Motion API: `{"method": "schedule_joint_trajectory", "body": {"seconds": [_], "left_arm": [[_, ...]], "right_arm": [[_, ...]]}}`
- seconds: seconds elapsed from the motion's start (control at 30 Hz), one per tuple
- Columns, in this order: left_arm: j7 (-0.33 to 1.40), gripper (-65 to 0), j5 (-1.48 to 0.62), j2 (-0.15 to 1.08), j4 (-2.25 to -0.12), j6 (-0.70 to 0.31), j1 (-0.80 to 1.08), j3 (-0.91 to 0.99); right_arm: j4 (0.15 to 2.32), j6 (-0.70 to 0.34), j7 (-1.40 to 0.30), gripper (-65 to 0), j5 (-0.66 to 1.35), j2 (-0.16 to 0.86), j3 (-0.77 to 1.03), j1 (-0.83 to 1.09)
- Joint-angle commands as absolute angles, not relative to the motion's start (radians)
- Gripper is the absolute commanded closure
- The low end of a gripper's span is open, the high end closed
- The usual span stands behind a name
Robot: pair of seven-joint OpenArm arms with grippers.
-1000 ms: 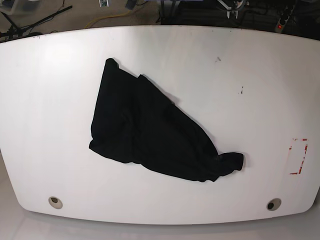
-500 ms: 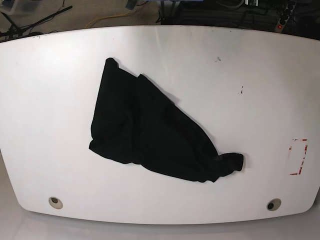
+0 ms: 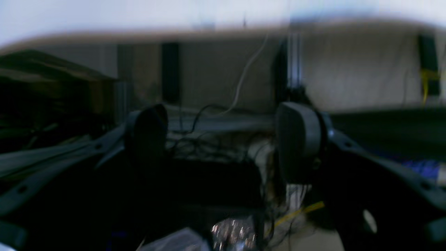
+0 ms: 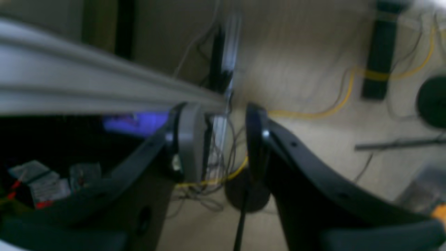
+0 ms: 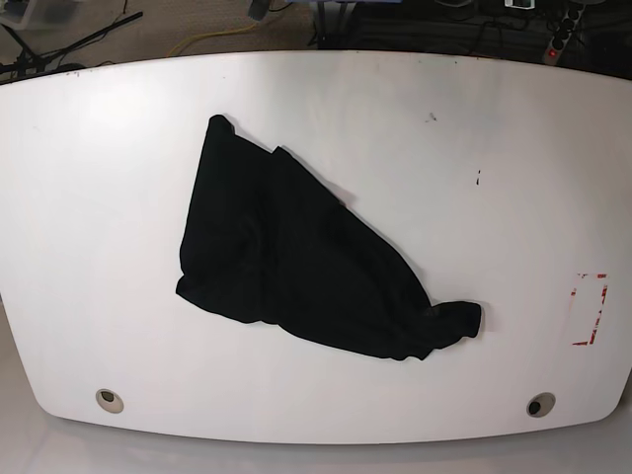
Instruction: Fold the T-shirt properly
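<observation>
The black T-shirt (image 5: 296, 257) lies crumpled in a slanted heap on the white table (image 5: 494, 178), running from upper left to lower right, with no print showing. Neither arm appears in the base view. In the left wrist view my left gripper (image 3: 223, 143) stands open, its dark fingers (image 3: 299, 139) wide apart with nothing between them, pointing at cables and floor beyond the table. In the right wrist view my right gripper (image 4: 223, 139) is open by a narrower gap and empty, facing the floor and a grey rail.
Two round holes (image 5: 110, 399) (image 5: 540, 404) sit near the table's front edge. A red-marked rectangle (image 5: 591, 308) is at the right edge. Cables and stands (image 5: 59, 39) lie on the floor behind the table.
</observation>
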State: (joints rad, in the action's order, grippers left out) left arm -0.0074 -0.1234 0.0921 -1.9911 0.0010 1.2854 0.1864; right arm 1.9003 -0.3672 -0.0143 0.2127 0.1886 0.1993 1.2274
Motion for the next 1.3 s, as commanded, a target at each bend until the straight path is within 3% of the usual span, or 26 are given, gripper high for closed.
{"method": "schedule_joint_trajectory", "body": {"seconds": [0.0,0.3,0.5,0.63,0.77,0.83,1.27], "left_arm": [[-0.025,-44.9,-0.142,0.127,-2.011,0.005,1.309,0.202],[-0.021,-45.4,-0.176,0.15,-2.006,0.005,1.144,0.209],[-0.019,-58.1,-0.174,0.148,-2.005,0.005,1.01,0.206],[-0.019,-59.3,-0.171,0.151,-2.003,0.005,0.938,0.208],[-0.019,-59.3,-0.117,0.159,-2.002,0.005,0.878,0.208],[-0.019,-59.3,-0.081,0.157,-2.002,0.005,0.862,0.206],[-0.019,-59.3,-0.022,0.157,-2.002,0.005,0.828,0.213]], "right_arm": [[1.954,-0.371,0.004,-18.7,0.223,0.189,0.205,1.254],[1.989,-0.374,0.004,-18.7,0.303,0.189,0.205,1.104],[1.995,-0.372,0.004,-19.3,0.3,0.189,0.205,0.978],[1.995,-0.374,-0.004,-20.8,0.295,0.193,0.2,0.897],[1.997,-0.38,-0.12,-30.8,0.295,0.199,0.199,0.786],[1.995,-0.38,-0.163,-32.8,0.295,0.199,0.199,0.739],[1.991,-0.539,-0.552,-33.3,0.294,0.2,0.035,0.332]]}}
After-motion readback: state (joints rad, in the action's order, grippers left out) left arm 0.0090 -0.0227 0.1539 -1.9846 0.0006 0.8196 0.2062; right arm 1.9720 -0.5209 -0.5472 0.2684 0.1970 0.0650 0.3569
